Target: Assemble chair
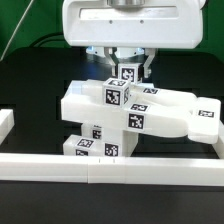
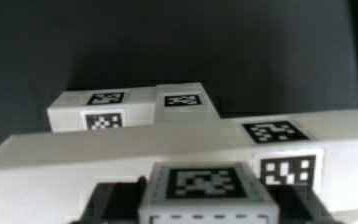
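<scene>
Exterior view coverage, read from its left to its right, starts with a short white rail end (image 1: 5,122) at the edge of the black table (image 1: 30,75). Next comes the chair (image 1: 125,120), partly built and gathered near the middle, just behind the long white border rail (image 1: 110,167) that crosses the foreground. A lower tagged block (image 1: 95,143) is seen on the table, a larger block is stacked over it, and a long flat piece (image 1: 180,112) is laid out toward the exterior view's right, tilted slightly. The parts appear to be pushed against the border rail, probably so that they are braced while pieces are joined.

Above the stack, the gripper (image 1: 128,72) is lowered from the white arm housing, and a small tagged piece (image 1: 127,76) is seen between its fingers. The jaws are set partly apart and appear to be closed on this piece, which is presumably held upright for seating into the block beneath.

In the wrist view, the same tagged piece (image 2: 204,185) is shown between the dark fingers (image 2: 108,205), just over the broad white surface of the chair (image 2: 87,160), with another tagged block (image 2: 131,108) beyond it.
</scene>
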You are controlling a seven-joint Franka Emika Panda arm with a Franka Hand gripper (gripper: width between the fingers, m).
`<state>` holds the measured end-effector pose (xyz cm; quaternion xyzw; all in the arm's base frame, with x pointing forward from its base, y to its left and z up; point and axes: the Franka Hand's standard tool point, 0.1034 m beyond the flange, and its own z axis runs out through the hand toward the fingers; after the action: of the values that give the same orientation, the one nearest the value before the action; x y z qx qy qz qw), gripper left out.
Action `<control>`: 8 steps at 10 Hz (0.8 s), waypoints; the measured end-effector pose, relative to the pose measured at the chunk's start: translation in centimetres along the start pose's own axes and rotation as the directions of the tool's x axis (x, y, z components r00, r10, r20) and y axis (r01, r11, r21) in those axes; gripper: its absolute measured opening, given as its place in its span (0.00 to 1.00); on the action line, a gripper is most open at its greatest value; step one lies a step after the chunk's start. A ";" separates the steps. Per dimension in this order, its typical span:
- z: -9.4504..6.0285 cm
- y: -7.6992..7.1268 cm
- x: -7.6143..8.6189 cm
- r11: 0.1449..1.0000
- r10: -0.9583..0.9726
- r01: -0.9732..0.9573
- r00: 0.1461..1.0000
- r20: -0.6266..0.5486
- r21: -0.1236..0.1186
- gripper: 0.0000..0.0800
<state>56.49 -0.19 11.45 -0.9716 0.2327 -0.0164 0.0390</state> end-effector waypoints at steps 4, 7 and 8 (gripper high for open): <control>0.0 -0.2 -0.1 0.956 0.294 -0.294 0.956 0.010 0.017 0.35; 0.0 -0.3 0.0 0.843 0.534 -0.536 0.844 0.039 0.055 0.35; 0.0 -0.4 0.0 0.806 0.588 -0.590 0.808 0.044 0.057 0.35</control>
<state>56.71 0.14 11.44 -0.8499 0.5211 0.0003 0.0779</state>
